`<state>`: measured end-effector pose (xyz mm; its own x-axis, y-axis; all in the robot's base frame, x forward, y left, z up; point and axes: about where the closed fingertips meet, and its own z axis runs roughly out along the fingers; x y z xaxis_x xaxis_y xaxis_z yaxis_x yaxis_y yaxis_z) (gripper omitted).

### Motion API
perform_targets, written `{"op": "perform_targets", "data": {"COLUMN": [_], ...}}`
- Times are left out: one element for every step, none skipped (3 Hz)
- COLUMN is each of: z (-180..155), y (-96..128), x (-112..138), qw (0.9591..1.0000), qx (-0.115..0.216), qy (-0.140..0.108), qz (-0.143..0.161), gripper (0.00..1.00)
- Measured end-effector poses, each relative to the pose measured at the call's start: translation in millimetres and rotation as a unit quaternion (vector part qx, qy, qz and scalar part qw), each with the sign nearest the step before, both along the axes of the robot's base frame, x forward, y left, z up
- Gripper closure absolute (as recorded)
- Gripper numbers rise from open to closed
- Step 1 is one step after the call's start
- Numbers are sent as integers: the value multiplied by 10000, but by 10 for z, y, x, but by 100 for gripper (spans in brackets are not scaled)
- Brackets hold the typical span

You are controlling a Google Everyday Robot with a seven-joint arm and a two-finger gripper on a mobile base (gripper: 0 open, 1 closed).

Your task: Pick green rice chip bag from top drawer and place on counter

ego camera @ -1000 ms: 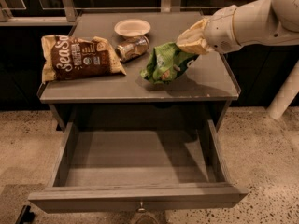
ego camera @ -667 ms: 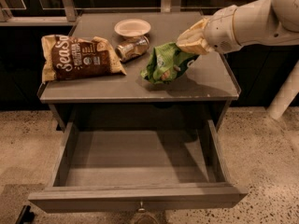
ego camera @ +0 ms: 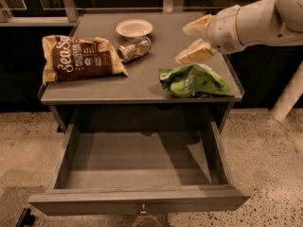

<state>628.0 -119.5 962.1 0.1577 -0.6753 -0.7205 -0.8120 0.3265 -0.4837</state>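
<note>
The green rice chip bag (ego camera: pixel 195 81) lies flat on the counter (ego camera: pixel 142 82) near its front right corner. My gripper (ego camera: pixel 187 44) hovers just above and slightly behind the bag, with its two pale fingers (ego camera: pixel 195 54) spread apart and holding nothing. The top drawer (ego camera: pixel 137 167) is pulled fully out below the counter; its inside is bare. Its small round knob (ego camera: pixel 142 211) shows at the front.
A brown-and-cream "SeaSo" bag (ego camera: pixel 78 58) lies on the counter's left side. A white bowl (ego camera: pixel 134 28) and a tipped metal can (ego camera: pixel 134 48) sit at the back middle. My arm reaches in from the upper right. Speckled floor surrounds the cabinet.
The gripper has let go of the green bag, which now lies flat on the counter, and has lifted a little away from it. The view has not shifted.
</note>
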Motion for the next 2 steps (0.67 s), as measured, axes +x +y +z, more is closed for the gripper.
{"op": "perform_targets", "data": {"z": [0, 0], "y": [0, 0], "x": [0, 0], "qw": [10000, 10000], "qx": [0, 0], "qy": [0, 0], "qz": [0, 0], "gripper": [0, 0]}}
